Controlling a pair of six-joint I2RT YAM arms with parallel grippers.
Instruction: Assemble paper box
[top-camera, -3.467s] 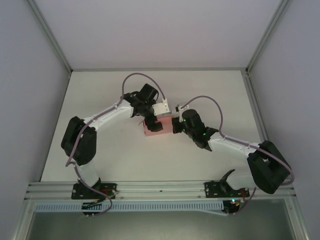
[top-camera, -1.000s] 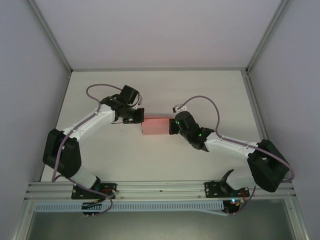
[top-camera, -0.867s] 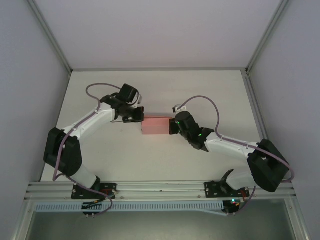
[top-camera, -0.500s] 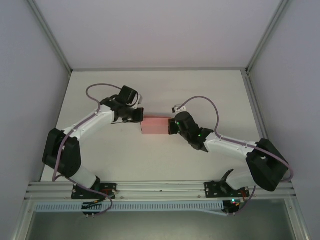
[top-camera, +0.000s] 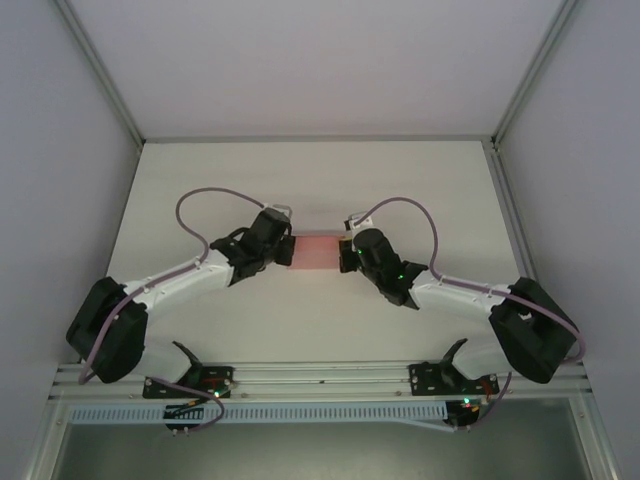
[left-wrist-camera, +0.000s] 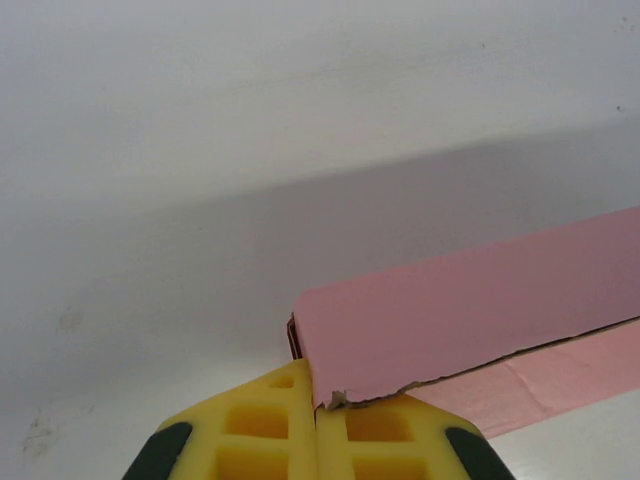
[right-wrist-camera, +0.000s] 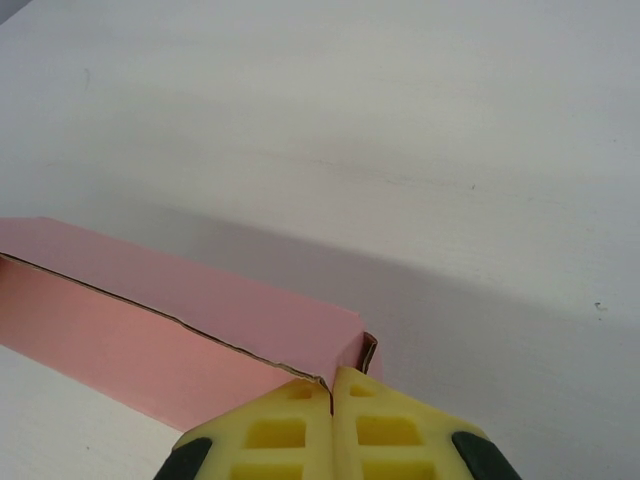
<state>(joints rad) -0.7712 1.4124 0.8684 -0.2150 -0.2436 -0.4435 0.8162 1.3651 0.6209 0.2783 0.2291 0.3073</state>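
On the left of the white surface (top-camera: 300, 180), the left claw (top-camera: 283, 250) is held raised at the left end of the paper box (top-camera: 317, 251), a small pink oblong of thin card near the middle of the surface. In the left wrist view this claw (left-wrist-camera: 315, 415) has its yellow pads (left-wrist-camera: 265, 435) pressed together, nipping the corner of a raised pink panel (left-wrist-camera: 470, 310) whose free edge looks rough and slightly torn. A lower pink layer lies flat beneath that panel, and a small gap shows at the fold.

The box spans the space between the two claws, its long side running left to right.

At its right end the right claw (top-camera: 346, 252) is likewise closed on card. The right wrist view shows that claw (right-wrist-camera: 331, 400) pinching the top edge of a standing wall of the box (right-wrist-camera: 180, 300) just beside the end corner, where a tucked flap (right-wrist-camera: 366, 352) curls inward.

The card will likely handle as very light and limp, creasing or tearing if pulled hard and sliding easily on the smooth surface. The best hold is probably close to the fold lines and corners, where doubled card is stiffer, with a shallow pinch on the edges.
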